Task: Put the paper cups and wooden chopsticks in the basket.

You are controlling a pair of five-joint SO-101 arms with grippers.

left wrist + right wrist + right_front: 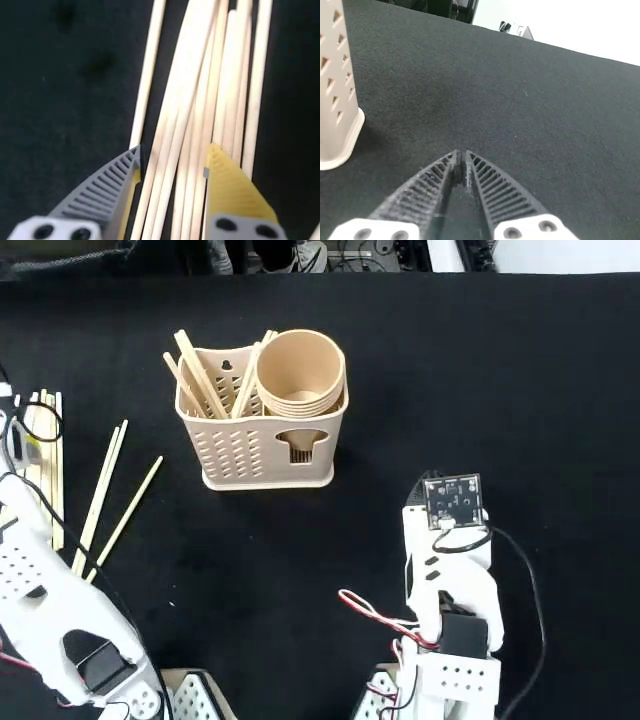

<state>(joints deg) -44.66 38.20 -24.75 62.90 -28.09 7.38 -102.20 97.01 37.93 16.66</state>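
Observation:
A beige perforated basket point(240, 455) stands mid-table with a stack of paper cups point(300, 370) in its right half and several wooden chopsticks point(200, 375) in its left half. More chopsticks point(50, 460) lie in a bundle at the table's far left, where my left arm point(40, 590) sits. My left gripper point(172, 155) is open and low over that bundle point(200, 100), one finger on each side of several sticks. My right gripper point(461, 155) is shut on nothing and hovers over bare cloth to the right of the basket point(335, 100).
Two loose chopsticks point(100, 490) and a single one point(130, 505) lie between the bundle and the basket. My right arm point(450, 580) stands at the front right, trailing wires. Black cloth covers the table, with open space to the right and in front of the basket.

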